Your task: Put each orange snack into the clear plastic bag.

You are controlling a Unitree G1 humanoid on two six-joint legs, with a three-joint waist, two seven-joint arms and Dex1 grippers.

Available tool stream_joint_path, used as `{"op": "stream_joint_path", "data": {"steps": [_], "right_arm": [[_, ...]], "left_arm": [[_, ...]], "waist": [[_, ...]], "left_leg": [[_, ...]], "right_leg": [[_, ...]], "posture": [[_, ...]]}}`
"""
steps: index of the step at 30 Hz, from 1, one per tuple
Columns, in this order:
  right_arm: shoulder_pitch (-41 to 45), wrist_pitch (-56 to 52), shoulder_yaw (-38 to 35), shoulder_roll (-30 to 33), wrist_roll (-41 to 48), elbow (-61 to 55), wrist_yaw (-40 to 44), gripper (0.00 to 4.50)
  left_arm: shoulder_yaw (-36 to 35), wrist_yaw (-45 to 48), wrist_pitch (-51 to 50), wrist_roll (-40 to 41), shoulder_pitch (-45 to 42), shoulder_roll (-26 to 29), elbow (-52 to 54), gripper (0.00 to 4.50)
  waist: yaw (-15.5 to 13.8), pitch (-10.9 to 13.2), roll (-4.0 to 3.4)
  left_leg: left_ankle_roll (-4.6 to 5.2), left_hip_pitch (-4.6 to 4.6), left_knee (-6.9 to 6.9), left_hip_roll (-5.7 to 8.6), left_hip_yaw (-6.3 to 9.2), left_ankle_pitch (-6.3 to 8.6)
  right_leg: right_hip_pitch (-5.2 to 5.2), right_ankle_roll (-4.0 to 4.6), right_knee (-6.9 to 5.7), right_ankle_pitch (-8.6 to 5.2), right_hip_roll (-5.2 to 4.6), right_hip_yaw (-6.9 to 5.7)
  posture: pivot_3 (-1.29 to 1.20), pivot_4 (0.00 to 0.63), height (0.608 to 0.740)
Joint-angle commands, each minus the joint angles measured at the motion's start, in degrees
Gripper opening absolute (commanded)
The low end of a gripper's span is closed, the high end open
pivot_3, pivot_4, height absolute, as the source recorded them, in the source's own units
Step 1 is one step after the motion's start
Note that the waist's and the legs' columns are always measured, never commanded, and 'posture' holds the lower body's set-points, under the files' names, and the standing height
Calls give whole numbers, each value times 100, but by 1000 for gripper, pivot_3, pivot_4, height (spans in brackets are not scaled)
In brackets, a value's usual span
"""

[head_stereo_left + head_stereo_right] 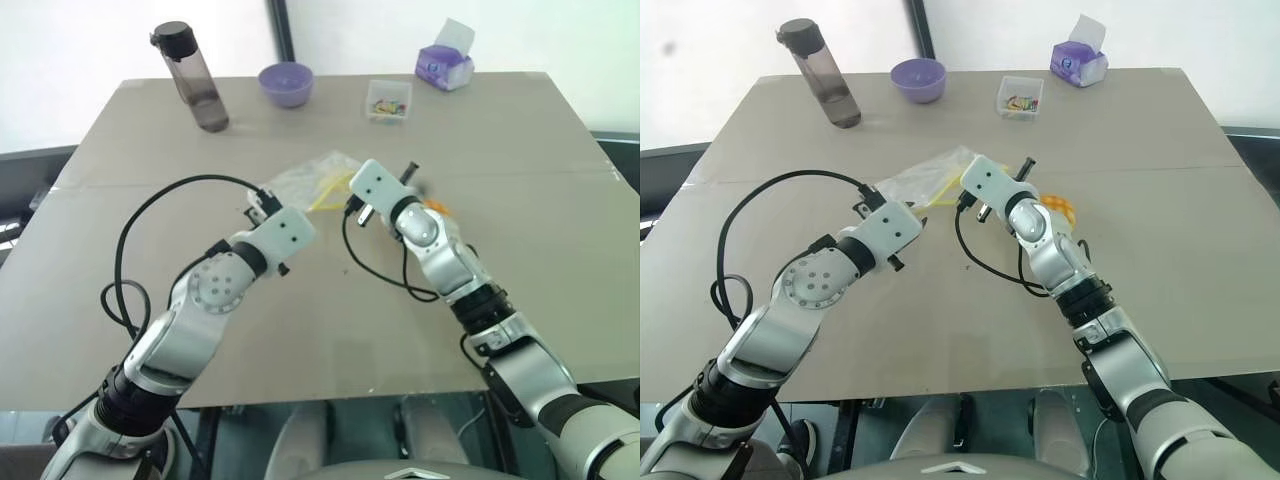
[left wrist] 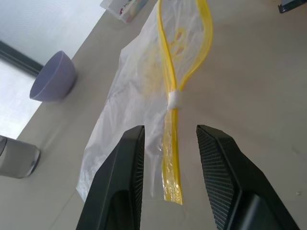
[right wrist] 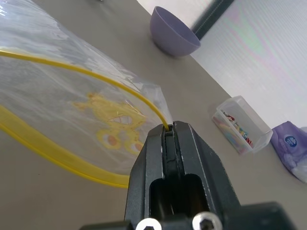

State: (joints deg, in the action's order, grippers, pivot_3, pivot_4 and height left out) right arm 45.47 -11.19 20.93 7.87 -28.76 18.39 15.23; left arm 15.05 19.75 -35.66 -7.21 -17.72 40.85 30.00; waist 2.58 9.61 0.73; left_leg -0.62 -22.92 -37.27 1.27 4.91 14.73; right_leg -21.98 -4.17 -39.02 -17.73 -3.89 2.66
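The clear plastic bag lies near the middle of the desk, between the 2 grippers, with its yellow zip strip pulled apart into a loop at the mouth. A yellow cartoon print shows through the film.

The right gripper is closed on the upper yellow edge of the bag's mouth, its 2 black fingers pressed together with the strip pinched between them. That edge rises off the desk while the lower edge sags beneath it, so the mouth stands partly open.

The left gripper sits at the opposite end of the bag. Its 2 fingers stand apart with a clear gap, and the tail of the yellow strip, beyond a small white stopper, hangs in that gap. The fingers are not clamped on it; whether either one brushes the strip cannot be told.

1 orange snack rests on the desk just beside the right arm, on its outer side, partly hidden by the arm. It is outside the bag.

Along the far edge of the desk stand a dark water bottle at the robot's left, a purple bowl next to it, a small clear box of coloured bits further right, and a purple tissue pack at the far right. All 4 are well apart from the bag.
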Motion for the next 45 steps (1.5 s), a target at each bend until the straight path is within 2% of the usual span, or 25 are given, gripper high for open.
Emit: {"op": "stream_joint_path", "data": {"steps": [1, 2, 7, 8, 9, 10, 12, 15, 18, 23, 26, 27, 29, 31, 45], "right_arm": [[33, 24, -7, 8, 0, -334, 1, 0], [28, 20, -5, 10, 4, -341, 8, 0], [-4, -99, -268, -193, 406, -366, 26, 0], [-24, 33, -327, -199, 545, -407, 61, 423], [-34, 7, -332, -185, 561, -448, 84, 545], [-50, -33, -314, -155, 552, -488, 112, 889], [-76, -14, -193, 18, 339, -600, 45, 1827], [-179, 69, -251, 208, 496, -759, 235, 3212], [-334, -3, -418, 280, 843, -979, 472, 3212], [-558, -1050, -1025, -208, 1883, -1449, 765, 3212], [-665, -1288, -962, -336, 2136, -1597, 954, 2395], [-677, -1292, -900, -337, 2113, -1601, 945, 1996], [-666, -1234, -797, -317, 2042, -1584, 888, 895], [-647, -1191, -748, -323, 2024, -1529, 835, 73], [-571, -509, -415, -164, 1755, -860, 689, 73]], "left_arm": [[-166, 37, 146, -216, 4, -16, 57, 240], [-182, 49, 154, -232, 25, -40, 51, 31], [-177, 81, 258, -467, 42, -22, -16, 31], [-194, 87, 297, -483, 48, -41, -38, 0], [-205, 98, 331, -499, 55, -58, -57, 0], [-208, 124, 405, -520, 62, -56, -84, 0], [-258, 159, 561, -547, 91, -54, -160, 0], [-458, 132, 625, -467, 140, -186, -295, 0], [-538, 173, 727, -510, 154, -230, -389, 0], [-596, 220, 808, -531, 181, -310, -456, 0], [-557, 232, 799, -552, 145, -402, -455, 0], [-546, 234, 783, -567, 131, -437, -442, 0], [-548, 249, 780, -595, 134, -493, -403, 0], [-561, 272, 802, -562, 143, -572, -379, 0], [-512, 930, 1818, -130, 184, -737, -130, 0]], "waist": [[0, 0, 0], [0, 0, 0], [1, 0, 0], [2, 0, 0], [0, 0, 0], [-1, 0, 0], [-2, 0, 0], [-18, 0, 0], [-8, 0, 1], [8, 0, 1], [-5, -1, 1], [-5, -1, 1], [-3, -1, 1], [-5, -1, 1], [-4, -1, 1]], "left_leg": [[0, 0, 0, 0, 0, 0], [0, 0, 0, 0, 0, 0], [0, 0, 0, 0, 0, 0], [0, 0, 0, 0, 0, 0], [0, 0, -1, 0, 0, 0], [0, 0, -1, 0, 0, 0], [0, 0, -1, 0, 0, 0], [0, 0, -3, 1, 0, 0], [0, 0, -3, 0, 1, 0], [1, 1, -4, -2, -2, 0], [1, 2, -5, -2, 0, 0], [1, 2, -7, -1, 0, 0], [1, 1, -8, -1, 0, 1], [1, 2, -8, 0, 0, 0], [1, 2, -9, -1, 0, 0]], "right_leg": [[0, 0, 0, 0, 0, 0], [0, 0, 0, 0, 0, 0], [0, 0, -1, 0, 0, 0], [0, 0, -2, 0, 0, 0], [0, 0, -3, 0, 0, 0], [0, 0, -3, 0, 0, 0], [0, 0, -2, 0, 0, 0], [0, 0, -3, 0, -2, 0], [0, 0, -4, 0, -1, -1], [0, 0, -10, 0, 0, 1], [-1, 0, -14, 0, 0, 0], [-1, 0, -14, 0, 0, 0], [-1, 0, -14, 0, 0, 0], [-1, 0, -15, 0, 0, 0], [-1, 0, -15, 0, -1, 0]], "posture": [[0, 150, 740], [0, 150, 740], [0, 150, 740], [0, 150, 740], [0, 150, 740], [0, 150, 740], [0, 150, 740], [0, 150, 740], [0, 150, 740], [0, 150, 740], [0, 150, 740], [0, 150, 740], [0, 150, 740], [0, 150, 740], [0, 150, 740]]}}
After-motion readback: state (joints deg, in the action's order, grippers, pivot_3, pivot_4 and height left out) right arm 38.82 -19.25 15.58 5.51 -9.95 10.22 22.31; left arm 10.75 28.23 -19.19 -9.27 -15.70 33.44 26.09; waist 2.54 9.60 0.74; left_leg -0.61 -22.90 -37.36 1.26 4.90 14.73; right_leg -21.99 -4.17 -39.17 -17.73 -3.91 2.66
